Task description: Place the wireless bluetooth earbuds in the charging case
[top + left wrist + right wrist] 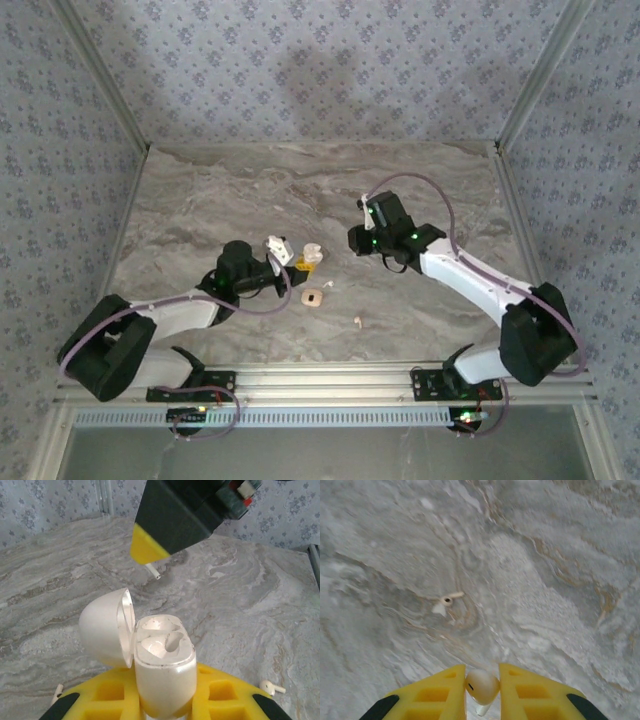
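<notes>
Left hand (167,699): yellow fingers closed on the lower body of the case (165,672), centre bottom of the left wrist view.
- Case long axis runs bottom to top of the frame, open mouth toward the top.
- Lid (104,630) swung out to the left, hinged along the case's left edge, hollow side facing right.
- Two wells show inside the mouth.

Right hand (482,694): fingers pinched on the held earbud (480,682), bottom centre of the right wrist view.
- Rounded head sits between the finger pads.
- Stem points down toward the bottom edge, long axis near vertical in the frame.
- In the left wrist view the stem pokes out below the yellow fingertip, upper centre, slanting down and right, apart from the case mouth.

Loose earbuds:
- One (447,600) lies flat left of centre in the right wrist view, stem pointing right and slightly up.
- Another (270,686) lies at lower right of the left wrist view, stem pointing right.

A tan disc (313,298) lies just below the case in the top view.

Counter (220,200): grey-brown marble pattern, flat. Walls (300,60): blue-grey floral paper. Aluminium rails (330,378) run along the near edge and up the corners.
</notes>
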